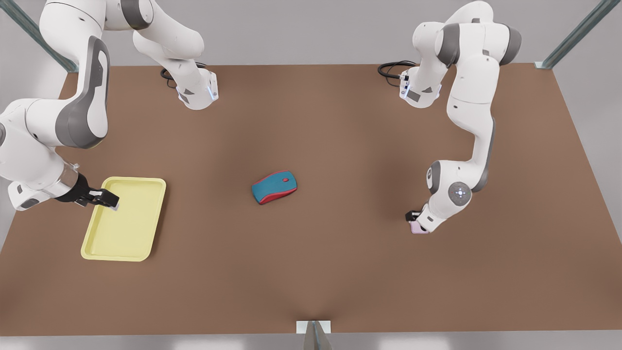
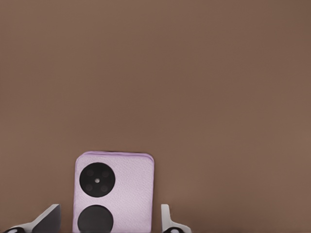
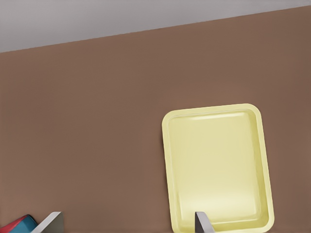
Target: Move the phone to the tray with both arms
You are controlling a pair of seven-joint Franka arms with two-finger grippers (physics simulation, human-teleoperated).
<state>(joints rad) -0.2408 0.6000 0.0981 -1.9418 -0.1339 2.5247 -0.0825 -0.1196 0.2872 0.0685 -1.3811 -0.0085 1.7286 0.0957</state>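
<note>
The pale pink phone (image 1: pixel 418 228) lies flat on the brown table at the front view's right, its two black camera circles showing in the left wrist view (image 2: pixel 116 189). My left gripper (image 1: pixel 414 219) is down at the phone, open, with a finger (image 2: pixel 48 219) on each side and a small gap to each. The pale yellow tray (image 1: pixel 127 228) lies at the front view's left, and shows whole in the right wrist view (image 3: pixel 216 165). My right gripper (image 1: pixel 111 200) is open over the tray's far left edge, its fingers (image 3: pixel 53 222) holding nothing.
A teal-and-red computer mouse (image 1: pixel 274 186) lies in the middle of the table between tray and phone; its tip shows in the right wrist view (image 3: pixel 17 226). Both arm bases stand at the table's far edge, with black cables beside them.
</note>
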